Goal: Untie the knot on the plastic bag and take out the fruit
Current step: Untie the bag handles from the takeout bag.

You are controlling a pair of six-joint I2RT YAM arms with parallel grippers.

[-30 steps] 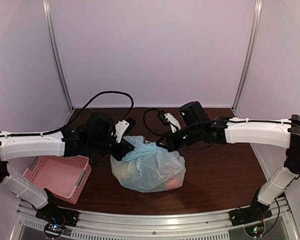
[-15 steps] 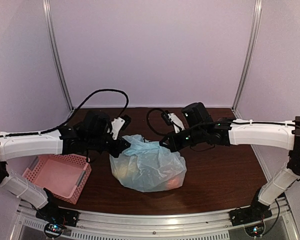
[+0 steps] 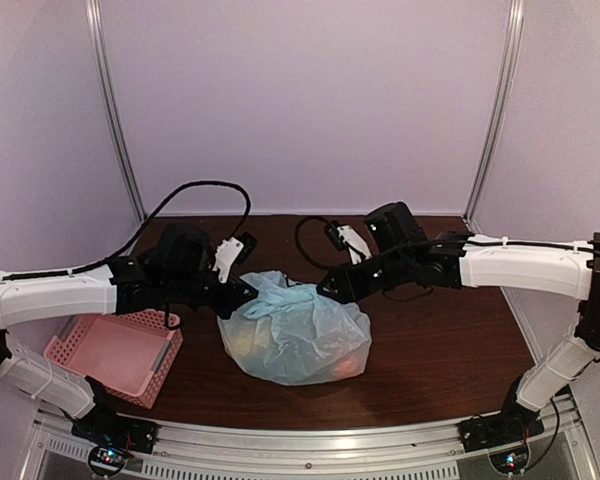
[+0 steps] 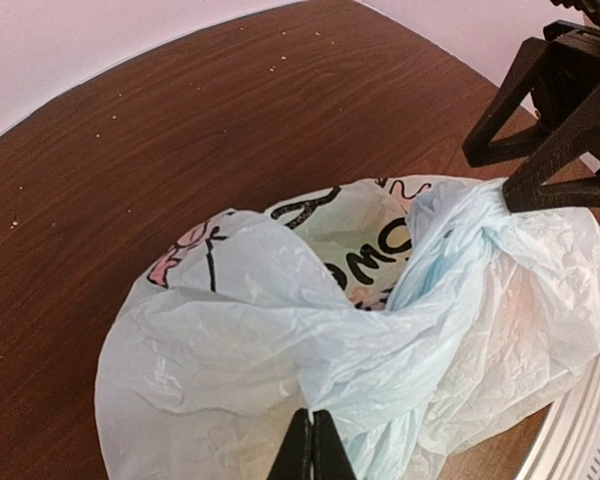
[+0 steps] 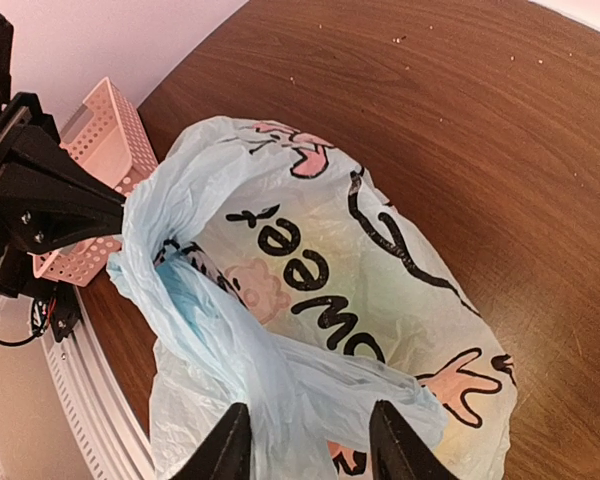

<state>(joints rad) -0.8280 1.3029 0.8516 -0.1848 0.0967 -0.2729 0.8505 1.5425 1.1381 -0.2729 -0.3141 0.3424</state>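
Nearest you, low on the left, the pink basket [image 3: 115, 352] sits on the desk [image 3: 440, 340], beside the bag but apart from it. Centre of the desk: the plastic bag [image 3: 298, 340], pale blue, slumped in a mound, with dark lettering and pink cartoon prints on its side. The fruit [image 3: 246, 346] is inside it, only dim yellow and orange shapes through the film, and you can't count pieces. On the bag's far top the handle plastic is drawn into a twisted band between your two arms. Left jaws: pressed together, pinching a fold of the plastic bag at the band's left end, film bunched right at the tips in the wrist view. Right jaws: spread, one finger on each side of the band, plastic running loose through the gap. The band's right end is a loose gather of plastic, with no tight knot there, touching the tip of a right finger [image 4: 560, 170]. Your left arm [image 3: 50, 295] comes in from the left and your right arm [image 3: 520, 265] from the right, meeting over the bag's far side. Beyond them a black cable [image 3: 195, 190] loops above the far desk, then the pale back wall [image 3: 300, 100].
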